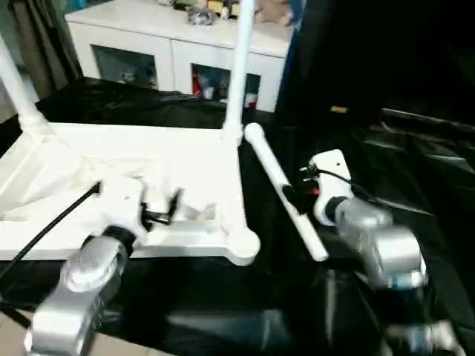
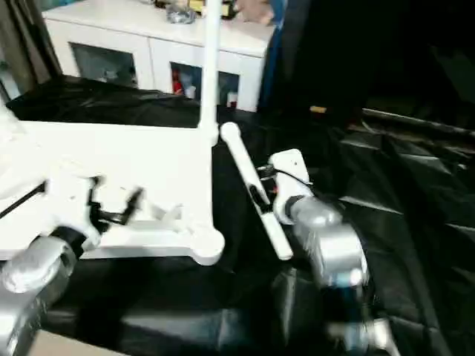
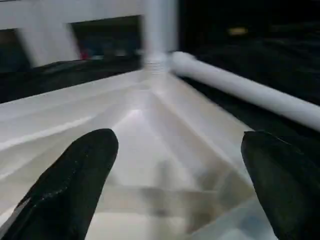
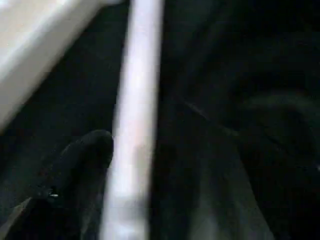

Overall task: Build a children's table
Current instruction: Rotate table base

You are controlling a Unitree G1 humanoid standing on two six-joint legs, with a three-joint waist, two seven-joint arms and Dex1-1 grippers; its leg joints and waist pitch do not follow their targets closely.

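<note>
The white tabletop [image 1: 148, 156] lies underside up on black cloth. One white leg [image 1: 237, 67] stands upright in its far right corner socket, and another leg [image 1: 16, 85] stands at the far left corner. A third leg [image 1: 271, 170] lies loose on the cloth along the tabletop's right side. My right gripper [image 1: 295, 194] straddles this loose leg near its middle, open; the leg [image 4: 132, 125] runs beside one finger [image 4: 82, 170]. My left gripper [image 1: 169, 206] hovers open over the ribbed underside near the front edge, with nothing between its fingers [image 3: 75, 180].
A white cabinet [image 1: 171, 37] with glass doors stands behind the work. Black cloth [image 1: 415, 163] covers the surface to the right and front. The tabletop's near right corner socket [image 1: 243, 245] holds no leg. A black cable [image 1: 52, 222] trails from my left wrist.
</note>
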